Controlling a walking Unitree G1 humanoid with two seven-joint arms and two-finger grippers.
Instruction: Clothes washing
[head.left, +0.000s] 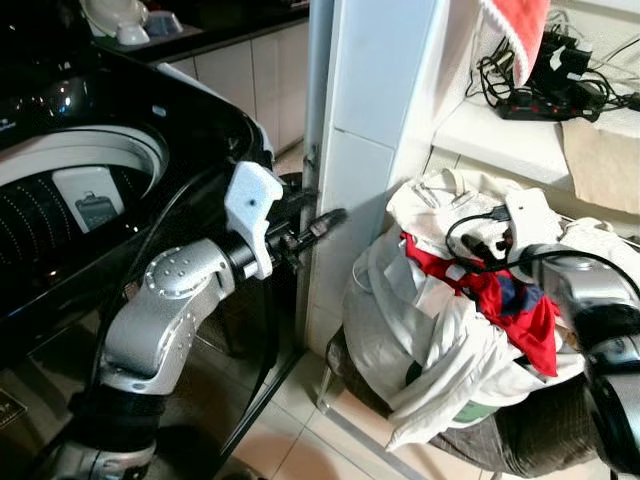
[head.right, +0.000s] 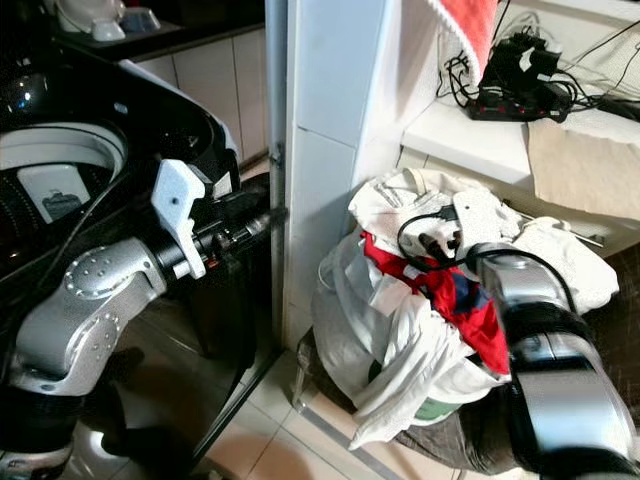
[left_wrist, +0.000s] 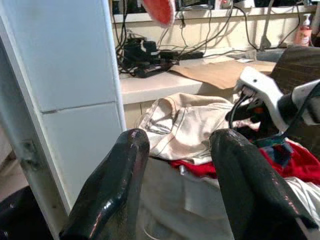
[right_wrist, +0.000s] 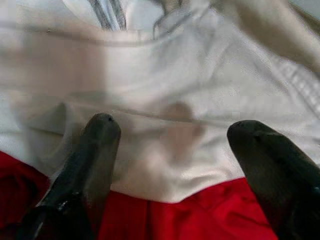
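Observation:
A heap of laundry (head.left: 420, 330), mostly white cloth with a red garment (head.left: 520, 310) in it, fills a white bag (head.left: 520, 435) on a dark seat at the right. My right gripper (right_wrist: 170, 130) is open just above the heap, its fingers spread over a white fold and the red garment, holding nothing. A black top-loading washing machine (head.left: 60, 170) stands at the left with its drum open. My left gripper (left_wrist: 175, 145) is open and empty, held in the air between the machine and the heap, pointing towards the heap past the white pillar.
A white tiled pillar (head.left: 370, 120) stands between the machine and the bag. Behind the bag, a white counter (head.left: 500, 135) carries a power strip with tangled cables (head.left: 545, 95) and brown paper (head.left: 600, 160). A red towel (head.left: 520, 30) hangs above. Tiled floor (head.left: 300, 420) lies below.

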